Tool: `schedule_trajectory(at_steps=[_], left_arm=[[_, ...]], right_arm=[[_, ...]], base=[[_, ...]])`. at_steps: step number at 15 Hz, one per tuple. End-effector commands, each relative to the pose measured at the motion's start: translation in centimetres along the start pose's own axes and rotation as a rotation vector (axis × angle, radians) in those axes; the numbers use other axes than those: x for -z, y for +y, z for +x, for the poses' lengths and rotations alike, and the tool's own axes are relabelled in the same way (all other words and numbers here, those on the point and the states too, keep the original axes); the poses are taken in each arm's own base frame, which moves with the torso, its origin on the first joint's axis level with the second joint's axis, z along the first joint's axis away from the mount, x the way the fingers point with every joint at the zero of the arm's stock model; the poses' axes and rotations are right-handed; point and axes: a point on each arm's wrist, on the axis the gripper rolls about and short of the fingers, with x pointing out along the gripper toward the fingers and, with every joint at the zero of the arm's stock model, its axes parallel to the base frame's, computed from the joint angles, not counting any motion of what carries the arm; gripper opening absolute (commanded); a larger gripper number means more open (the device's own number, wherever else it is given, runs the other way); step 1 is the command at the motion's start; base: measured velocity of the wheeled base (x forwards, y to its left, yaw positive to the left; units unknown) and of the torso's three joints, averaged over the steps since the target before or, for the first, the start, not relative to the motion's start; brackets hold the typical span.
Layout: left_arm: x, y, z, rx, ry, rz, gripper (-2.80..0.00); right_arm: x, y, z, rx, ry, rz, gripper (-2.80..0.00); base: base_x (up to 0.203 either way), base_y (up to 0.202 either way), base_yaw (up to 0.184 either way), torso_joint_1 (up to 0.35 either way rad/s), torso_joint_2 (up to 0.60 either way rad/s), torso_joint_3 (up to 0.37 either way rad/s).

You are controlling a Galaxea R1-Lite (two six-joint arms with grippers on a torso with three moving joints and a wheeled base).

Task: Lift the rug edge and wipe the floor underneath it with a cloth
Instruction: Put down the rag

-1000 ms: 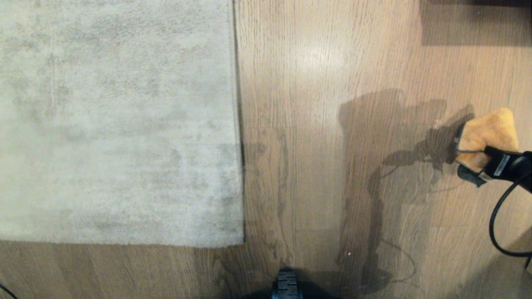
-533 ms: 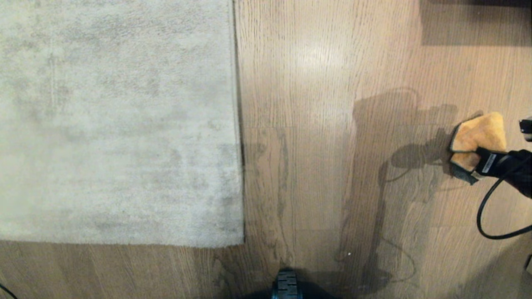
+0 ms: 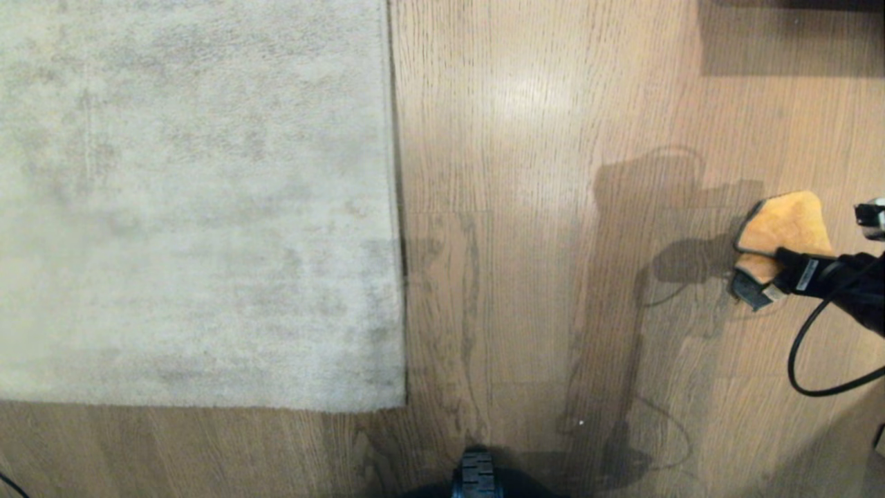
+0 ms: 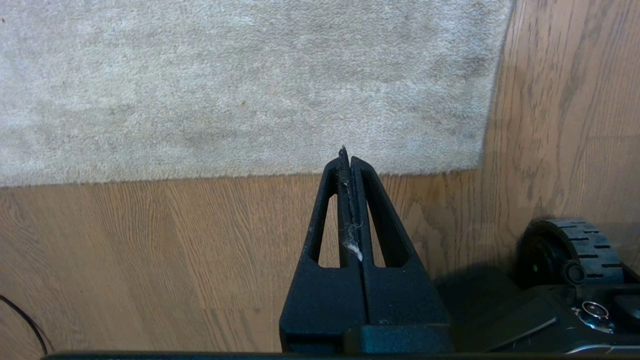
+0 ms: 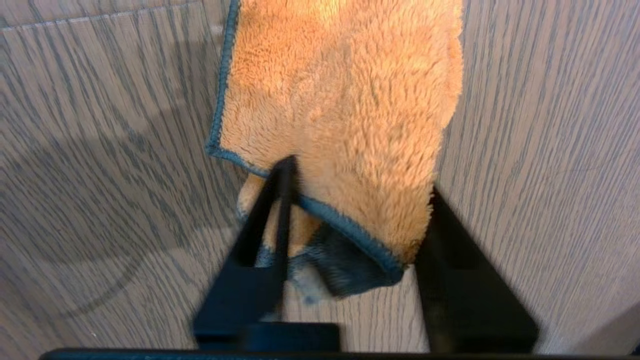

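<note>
Head view shows the pale grey-beige short-pile rug edge flat at left, not lifted; the orange fuzzy cloth lies on the wood-grain plank floor at right, between the right gripper's spread jaws. The left gripper has its jaws pressed together. Judging so, lifting and wiping remain.

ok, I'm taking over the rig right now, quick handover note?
Claws: left claw shut, parked over the floor by the rug's near corner. The right claw is open, jaws either side of the cloth.
Things: the cloth looks down on bare floor, well right of the rug edge, which lies flat.
Done: nothing visible under the rug.
Left: lift the edge, wipe underneath.
</note>
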Motion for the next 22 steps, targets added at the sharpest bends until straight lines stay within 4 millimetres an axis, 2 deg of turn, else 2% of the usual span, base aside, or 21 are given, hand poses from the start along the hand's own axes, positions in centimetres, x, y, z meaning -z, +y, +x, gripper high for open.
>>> schedule_trajectory(at_steps=[1, 7, 14, 17, 22], left_arm=[[0.0, 0.0, 0.0, 0.000, 0.000, 0.000, -2.80], [0.0, 0.0, 0.0, 0.000, 0.001, 0.000, -2.80], [0.0, 0.0, 0.0, 0.000, 0.001, 0.000, -2.80], [0.0, 0.0, 0.0, 0.000, 0.001, 0.000, -2.80], [0.0, 0.0, 0.0, 0.000, 0.001, 0.000, -2.80]], right_arm=[[-0.3, 0.1, -0.2, -0.003, -0.016, -0.003, 0.00], [-1.1, 0.0, -0.7, -0.001, -0.044, -0.058, 0.00], [-3.4, 0.4, -3.3, -0.030, -0.121, -0.080, 0.00], [-3.4, 0.6, -4.7, -0.046, -0.129, -0.099, 0.00], [-2.2, 0.9, -7.6, -0.063, -0.107, -0.100, 0.00]], base=[[0.000, 0.000, 0.000, 0.000, 0.00, 0.000], [0.000, 0.000, 0.000, 0.000, 0.00, 0.000], [0.000, 0.000, 0.000, 0.000, 0.00, 0.000], [0.000, 0.000, 0.000, 0.000, 0.00, 0.000], [0.000, 0.000, 0.000, 0.000, 0.00, 0.000]])
